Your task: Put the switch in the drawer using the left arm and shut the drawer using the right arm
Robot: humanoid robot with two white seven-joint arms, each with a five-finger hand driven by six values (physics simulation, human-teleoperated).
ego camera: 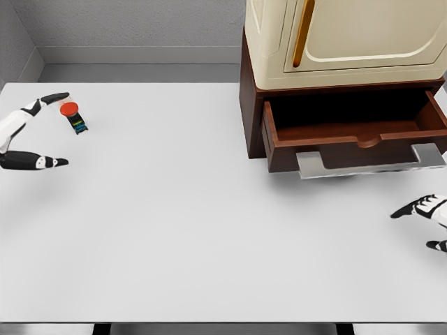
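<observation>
The switch (74, 116), a small dark block with a red round button and a blue-green tip, lies on the white table (209, 230) at the far left. My left hand (63, 130) comes in from the left edge and is open, one finger (50, 99) reaching just over the red button and another (38, 162) stretched out well below it, holding nothing. The brown drawer (356, 132) stands pulled out at the right, its inside bare, with a silver handle (370, 165) in front. My right hand (412, 229) shows at the lower right edge, open, below the handle.
A cream cabinet (349, 38) with an orange door handle sits on the brown drawer unit at the back right. Grey walls close off the table's back and left. The table's front edge runs along the bottom.
</observation>
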